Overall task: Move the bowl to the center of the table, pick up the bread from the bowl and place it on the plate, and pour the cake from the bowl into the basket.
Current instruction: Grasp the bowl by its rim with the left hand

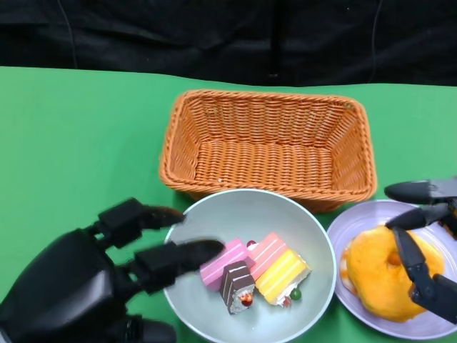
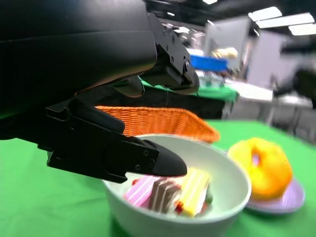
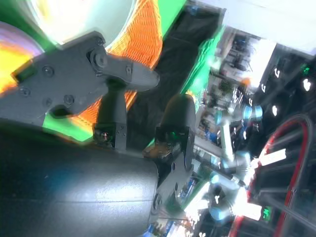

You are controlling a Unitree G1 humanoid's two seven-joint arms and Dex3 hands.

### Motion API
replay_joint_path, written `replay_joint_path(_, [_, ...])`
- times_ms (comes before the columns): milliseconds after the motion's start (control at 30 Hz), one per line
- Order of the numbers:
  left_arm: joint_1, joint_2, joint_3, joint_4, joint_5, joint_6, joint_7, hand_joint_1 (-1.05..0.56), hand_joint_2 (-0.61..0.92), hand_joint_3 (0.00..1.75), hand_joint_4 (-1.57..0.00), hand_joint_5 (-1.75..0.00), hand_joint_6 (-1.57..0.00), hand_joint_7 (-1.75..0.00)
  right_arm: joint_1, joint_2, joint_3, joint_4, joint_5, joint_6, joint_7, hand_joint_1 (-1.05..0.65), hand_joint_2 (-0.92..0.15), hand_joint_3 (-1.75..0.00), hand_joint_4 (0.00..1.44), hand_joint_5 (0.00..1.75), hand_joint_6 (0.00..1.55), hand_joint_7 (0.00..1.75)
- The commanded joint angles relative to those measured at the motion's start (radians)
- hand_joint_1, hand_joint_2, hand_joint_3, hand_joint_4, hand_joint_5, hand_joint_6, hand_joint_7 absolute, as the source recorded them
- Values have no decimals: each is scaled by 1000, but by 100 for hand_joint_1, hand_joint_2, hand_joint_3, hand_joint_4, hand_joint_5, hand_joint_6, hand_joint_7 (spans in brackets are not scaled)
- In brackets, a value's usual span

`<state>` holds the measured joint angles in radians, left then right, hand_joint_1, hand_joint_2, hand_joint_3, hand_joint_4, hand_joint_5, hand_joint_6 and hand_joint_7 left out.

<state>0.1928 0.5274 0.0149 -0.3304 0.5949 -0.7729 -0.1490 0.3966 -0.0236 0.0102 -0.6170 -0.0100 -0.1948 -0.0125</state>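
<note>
From the head camera I see my left hand (image 1: 107,275) at the lower left, at the left rim of the bowl (image 1: 314,243). One finger (image 1: 178,259) reaches over the rim and hangs above a pink cake, another lies along the outside of the rim. In the left wrist view the finger is above the inside of the bowl and the hand holds nothing; the fingers are apart. I cannot tell if any finger touches the rim.

The bowl stands on the green table (image 1: 71,143), just in front of the basket (image 1: 268,146), and its right side is just beside the plate (image 1: 378,314). Inside the bowl I see four cake pieces close together: two pink ones (image 1: 221,263), a brown one (image 1: 237,286) and a yellow one (image 1: 280,270). The orange basket is behind the bowl, with nothing inside.

On the right, the bread (image 1: 378,275) lies on the purple plate. It is yellow-orange, like a ring. My right hand (image 1: 428,236) is over the right part of the plate, its fingers spread. One finger (image 1: 408,263) lies across the right side of the bread; if it really touches, I cannot tell. The right wrist view is blurred and shows the spread fingers, holding nothing
</note>
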Motion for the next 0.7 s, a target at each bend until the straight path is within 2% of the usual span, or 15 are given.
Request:
replay_joint_path(33, [-24,53,-13,22,60,-40,-9,-46,81,2,-25,-52,-50,-4,30,12,3,-34,90,14,23,5,-47,-140,88,166,78,143])
replay_joint_path(167, [-65,81,-53,38,167,-53,-11,-42,80,0,-30,-44,-51,-2,51,27,23,-45,82,6,21,6,-42,-153,92,174,77,160])
replay_joint_path(433, [-182,67,-186,170,259,-46,3,-41,82,1,-34,-39,-52,-2,42,29,14,-18,81,-23,32,5,-39,-156,94,175,76,162])
replay_joint_path(600, [-310,42,-303,319,457,-41,148,-41,82,0,-38,-42,-53,-2,44,31,18,-13,63,-28,29,5,-36,-158,93,175,76,162])
replay_joint_path(700, [-377,25,-381,444,558,-29,302,-46,86,2,-46,-50,-61,-5,45,30,18,-13,55,-31,29,5,-36,-159,93,175,76,162])
